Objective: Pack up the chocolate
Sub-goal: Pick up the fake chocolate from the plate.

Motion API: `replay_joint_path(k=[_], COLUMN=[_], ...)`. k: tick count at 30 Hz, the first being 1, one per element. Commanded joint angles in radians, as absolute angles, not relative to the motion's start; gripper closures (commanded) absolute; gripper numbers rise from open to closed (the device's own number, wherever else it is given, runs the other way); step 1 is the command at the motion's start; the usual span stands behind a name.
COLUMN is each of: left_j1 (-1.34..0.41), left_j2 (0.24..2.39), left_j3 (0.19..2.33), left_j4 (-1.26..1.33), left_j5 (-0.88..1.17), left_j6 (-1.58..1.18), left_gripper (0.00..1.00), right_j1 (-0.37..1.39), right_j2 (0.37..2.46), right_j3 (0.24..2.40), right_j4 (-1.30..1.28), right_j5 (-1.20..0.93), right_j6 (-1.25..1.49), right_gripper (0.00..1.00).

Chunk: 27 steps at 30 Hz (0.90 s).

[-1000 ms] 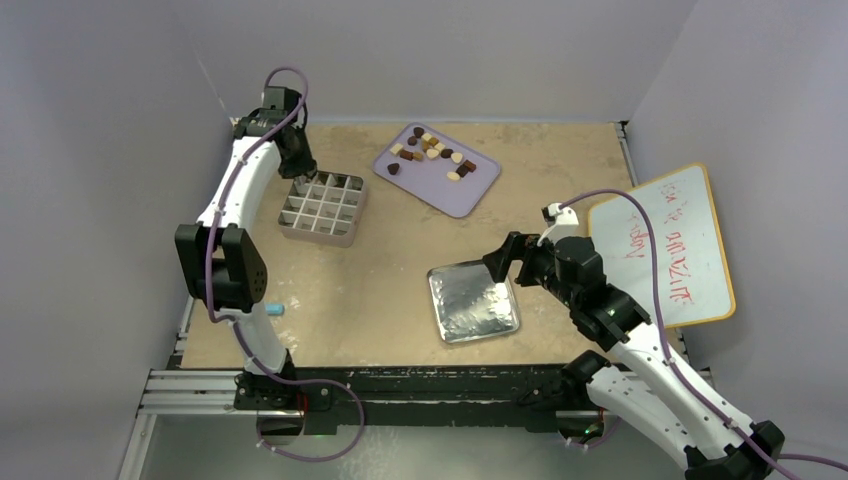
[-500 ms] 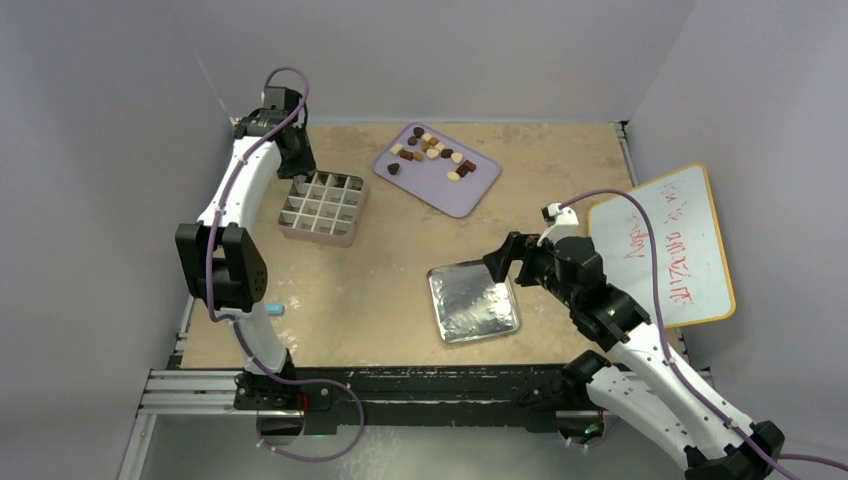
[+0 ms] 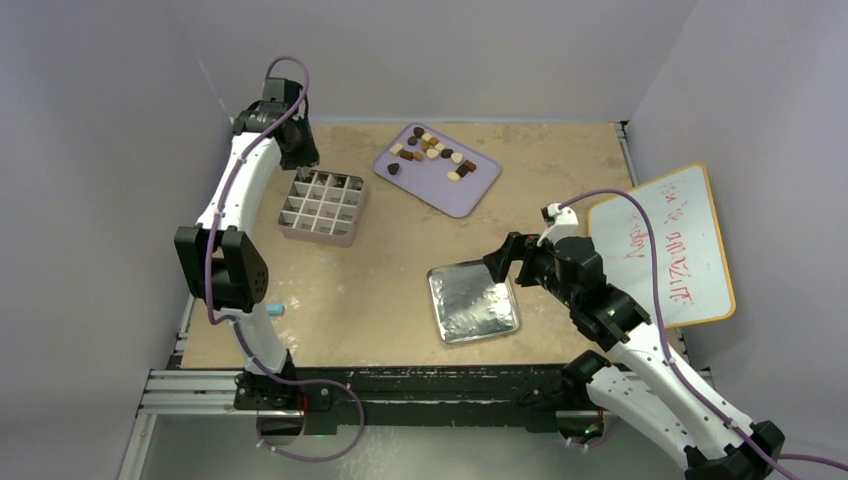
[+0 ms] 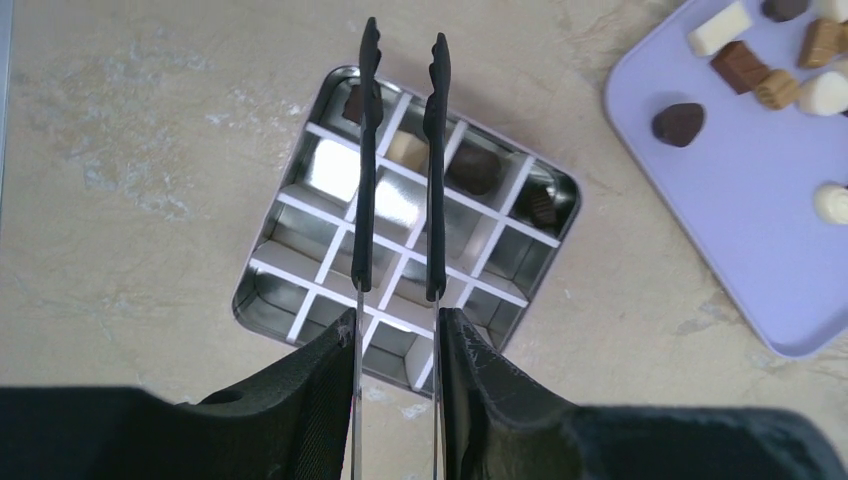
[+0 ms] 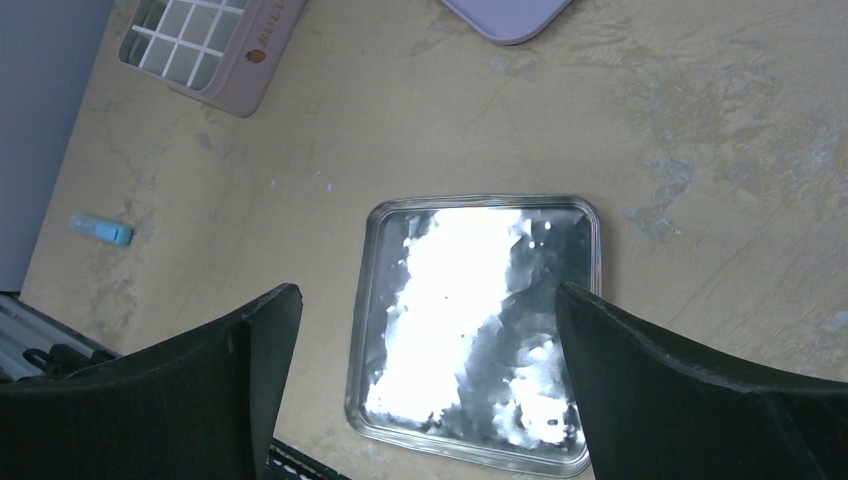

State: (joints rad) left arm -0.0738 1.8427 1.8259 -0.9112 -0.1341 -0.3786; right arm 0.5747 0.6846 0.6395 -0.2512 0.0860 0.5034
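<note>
Several chocolate pieces lie on a lilac tray, which also shows at the right of the left wrist view. A gridded tin holds a few pieces in its far cells. My left gripper is shut on black tweezers. The tweezer tips stand apart and empty above the tin's far row. My right gripper is open and empty, hovering over a shiny tin lid.
A whiteboard with red writing lies at the right edge. A small blue object lies near the front left. Grey walls enclose the table on three sides.
My left gripper has barely moved and is still over the tin's far-left corner, holding the tweezers. The right arm has not moved.
</note>
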Motion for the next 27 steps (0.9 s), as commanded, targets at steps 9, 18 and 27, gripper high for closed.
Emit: replay_joint_path(k=[9, 18, 27], left_j1=[-0.27, -0.339, -0.34], left_j2=[1.906, 1.991, 2.053], left_j3=[2.002, 2.044, 2.06], left_j4=[-0.907, -0.836, -0.835], left_j5=[-0.114, -0.023, 0.02], left_j6=[-0.346, -0.281, -0.252], left_gripper=[0.69, 0.68, 0.65], right_j1=[0.572, 0.572, 0.572], right_j2=[0.696, 0.706, 0.707], right_j3=[0.675, 0.688, 0.695], right_j4=[-0.244, -0.252, -0.251], right_j5=[0.093, 0.091, 0.091], right_j6=[0.494, 0.484, 0.485], right_gripper=[0.01, 0.01, 0.01])
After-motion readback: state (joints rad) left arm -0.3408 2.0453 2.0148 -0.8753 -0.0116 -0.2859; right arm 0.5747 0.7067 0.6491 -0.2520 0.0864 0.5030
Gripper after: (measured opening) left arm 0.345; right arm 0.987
